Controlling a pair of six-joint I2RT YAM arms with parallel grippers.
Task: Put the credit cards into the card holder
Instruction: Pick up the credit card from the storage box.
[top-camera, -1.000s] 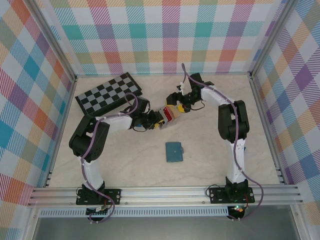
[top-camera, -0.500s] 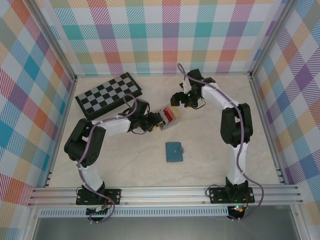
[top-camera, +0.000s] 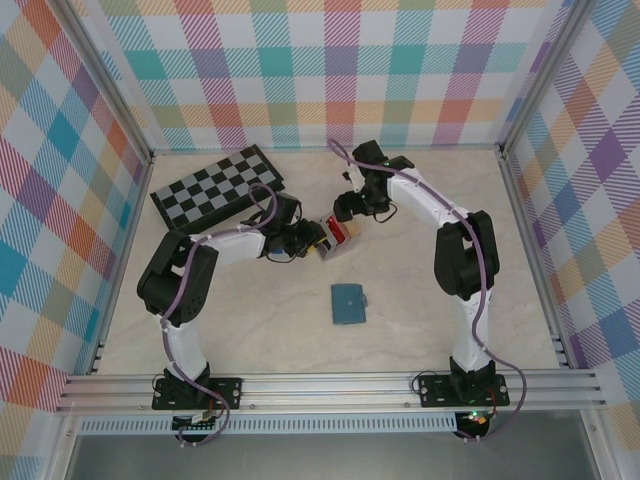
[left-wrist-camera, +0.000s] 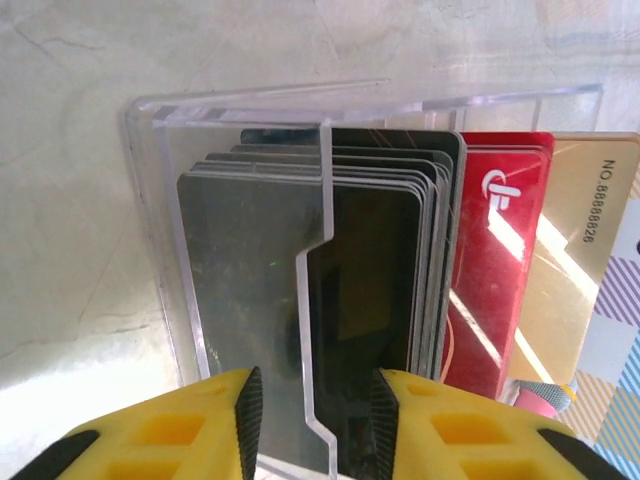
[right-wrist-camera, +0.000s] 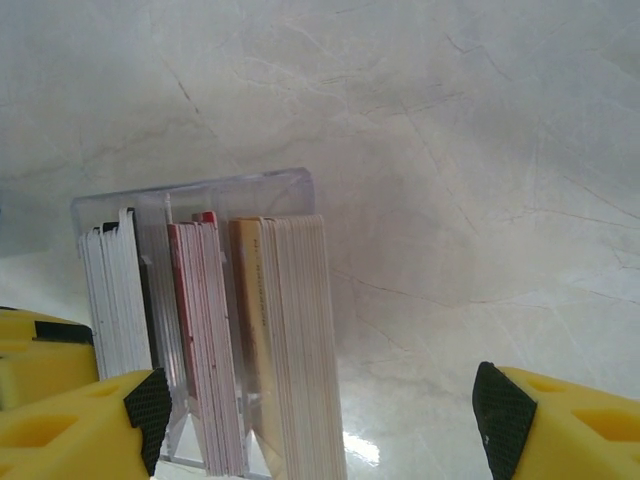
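Left end effector (left-wrist-camera: 315, 405): straddles the card holder's (left-wrist-camera: 150, 220) end, likely steadying it for you; whether it pinches, you cannot tell. Right end effector (right-wrist-camera: 320, 415): spread wide, empty, beside it. Credit cards (left-wrist-camera: 380, 300): upright in holder, middle of the bench (right-wrist-camera: 450, 150), toward far edge.

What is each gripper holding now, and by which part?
The left gripper straddles an edge of the card holder at the end with the black cards; a firm grip cannot be told. The right gripper is open and holds nothing.
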